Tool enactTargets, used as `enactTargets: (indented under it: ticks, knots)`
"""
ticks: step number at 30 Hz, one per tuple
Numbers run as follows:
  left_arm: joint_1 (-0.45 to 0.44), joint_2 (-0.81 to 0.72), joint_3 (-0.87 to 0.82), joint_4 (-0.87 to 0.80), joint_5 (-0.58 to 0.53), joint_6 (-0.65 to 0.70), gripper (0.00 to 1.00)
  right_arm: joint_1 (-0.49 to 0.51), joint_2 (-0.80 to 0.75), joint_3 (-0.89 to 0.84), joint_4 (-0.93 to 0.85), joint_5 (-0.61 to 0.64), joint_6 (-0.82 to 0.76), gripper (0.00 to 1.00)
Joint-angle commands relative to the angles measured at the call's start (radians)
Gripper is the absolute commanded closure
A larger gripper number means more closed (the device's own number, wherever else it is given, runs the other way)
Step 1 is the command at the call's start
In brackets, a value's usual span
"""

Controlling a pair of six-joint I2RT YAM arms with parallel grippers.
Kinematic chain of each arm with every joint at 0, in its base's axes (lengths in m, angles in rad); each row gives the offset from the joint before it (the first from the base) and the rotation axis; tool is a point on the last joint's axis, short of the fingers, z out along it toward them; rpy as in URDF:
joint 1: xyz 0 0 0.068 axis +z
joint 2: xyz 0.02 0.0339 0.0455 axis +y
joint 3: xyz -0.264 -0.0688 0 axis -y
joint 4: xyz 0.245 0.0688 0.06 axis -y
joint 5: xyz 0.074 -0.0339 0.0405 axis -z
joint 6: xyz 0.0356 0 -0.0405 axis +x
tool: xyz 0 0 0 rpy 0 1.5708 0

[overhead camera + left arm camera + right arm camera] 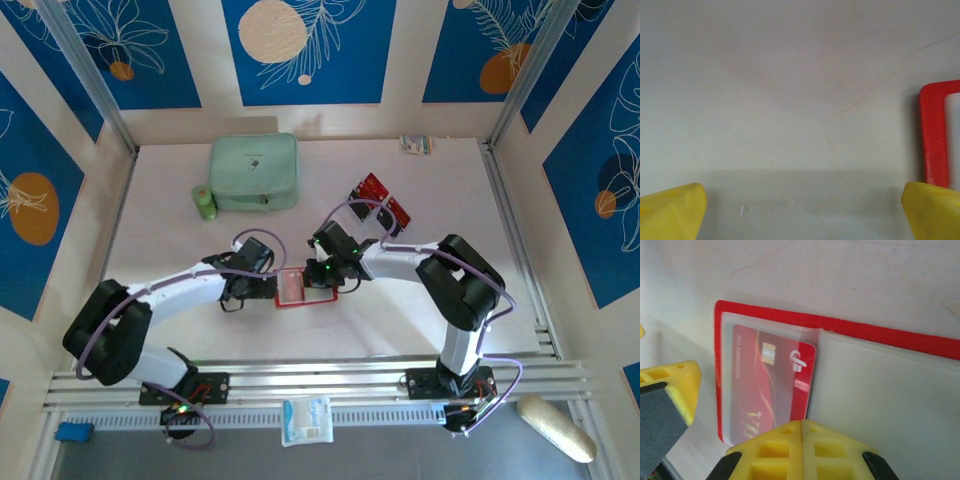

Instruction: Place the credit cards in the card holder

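The card holder (305, 288) lies open on the table, red-rimmed with pale clear sleeves (880, 400). A red credit card (767, 385) with a gold chip sits mostly inside the left sleeve, its right edge sticking out. My right gripper (803, 424) is shut, its fingertips pressed together at the card's near edge; it hovers over the holder (330, 275). My left gripper (802, 210) stands open just left of the holder's red edge (934, 135), with bare table between its fingers. More credit cards (380, 198), red and black, lie behind the right arm.
A mint-green zip case (254, 172) and a small green cylinder (205, 203) stand at the back left. A small packet (417, 144) lies at the back wall. A white pouch (306, 420) rests below the table's near rail.
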Motion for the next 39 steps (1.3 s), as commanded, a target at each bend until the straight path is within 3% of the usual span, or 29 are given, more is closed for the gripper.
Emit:
enactTargets:
  ticks: [1, 28, 39]
  knots:
    - [0.011, 0.026, -0.012, 0.004, -0.007, -0.013, 0.0, -0.003, 0.031, 0.033, -0.033, 0.007, -0.005, 0.98]
    - [0.011, 0.065, -0.016, 0.036, 0.002, -0.005, 0.0, 0.046, 0.108, 0.121, -0.08, -0.025, -0.013, 1.0]
    - [0.031, -0.066, 0.047, -0.065, -0.004, 0.007, 0.0, -0.02, -0.048, 0.078, -0.124, -0.002, -0.029, 0.97]
